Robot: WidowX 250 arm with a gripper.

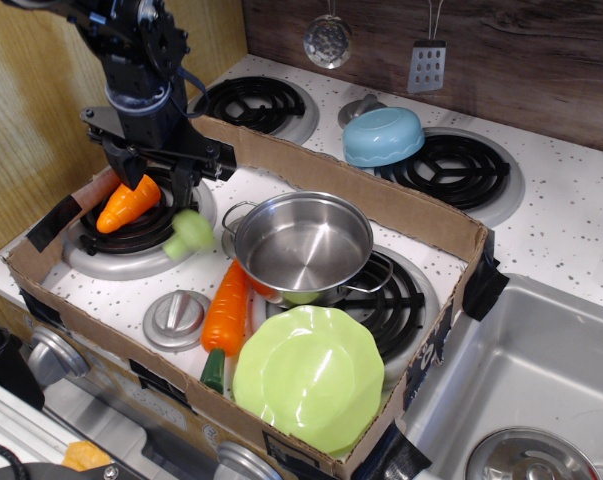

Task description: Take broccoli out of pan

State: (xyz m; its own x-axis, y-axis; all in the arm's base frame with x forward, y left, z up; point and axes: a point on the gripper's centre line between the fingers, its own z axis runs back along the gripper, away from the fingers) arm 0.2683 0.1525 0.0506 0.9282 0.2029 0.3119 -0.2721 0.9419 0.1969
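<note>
The pale-green broccoli [188,234] is falling at the right edge of the front-left burner [131,245], just left of the pan and outside it. The pan [303,244] is a shiny steel pot in the middle of the cardboard box, and nothing shows inside it. My gripper [154,183] hangs above and to the left of the broccoli. It is open and holds nothing, with an orange carrot [126,205] showing behind its fingers.
A second carrot [226,308] lies in front of the pan beside a lime-green plate [309,376]. A cardboard box wall [401,212] rings the two front burners. A blue bowl [383,135] sits upside down at the back. A sink [541,370] is at the right.
</note>
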